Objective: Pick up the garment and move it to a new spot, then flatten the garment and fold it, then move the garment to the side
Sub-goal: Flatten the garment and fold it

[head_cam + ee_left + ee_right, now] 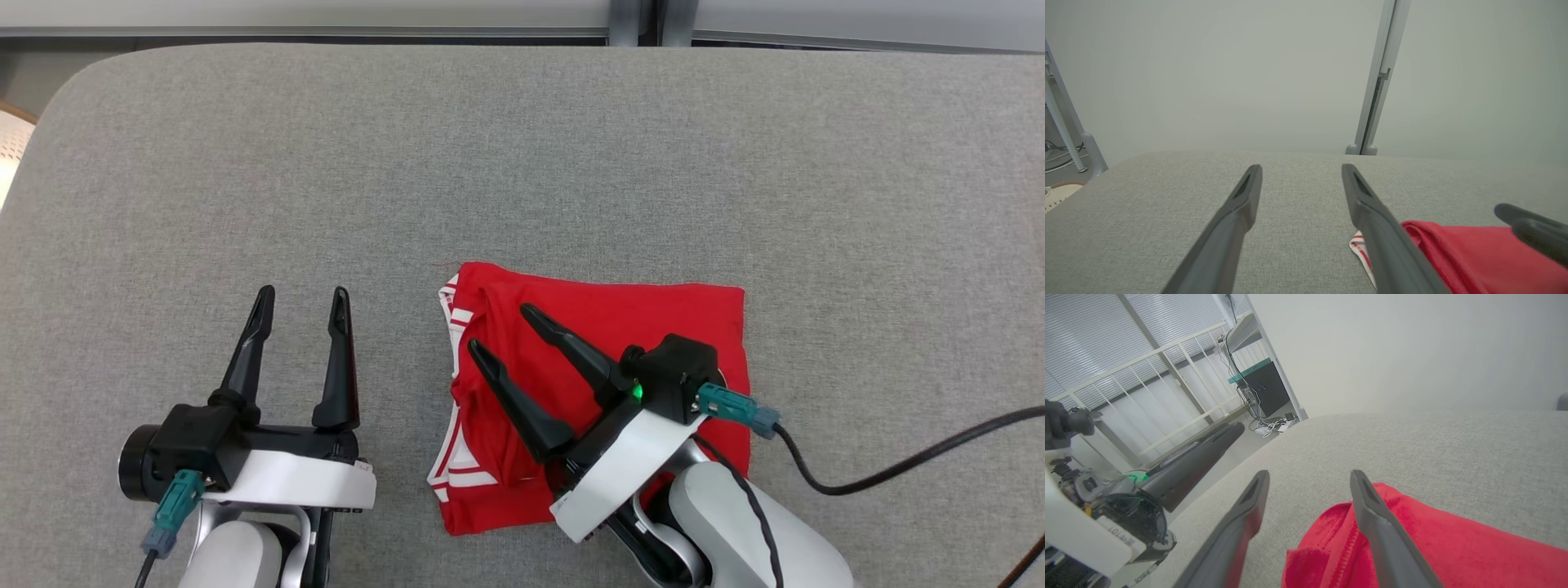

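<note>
Garment (653, 318) under wide-open, empty right tool (500, 327)

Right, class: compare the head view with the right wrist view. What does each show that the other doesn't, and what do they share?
Head view, not right wrist: the red garment in its whole folded outline, its white-striped trim and a black cable. Right wrist view, not head: a white railing, window blinds and a dark cabinet in the room beyond. Shared: the garment lying on the grey padded surface, the right gripper over it with jaws open, and the left gripper beside it.
</note>
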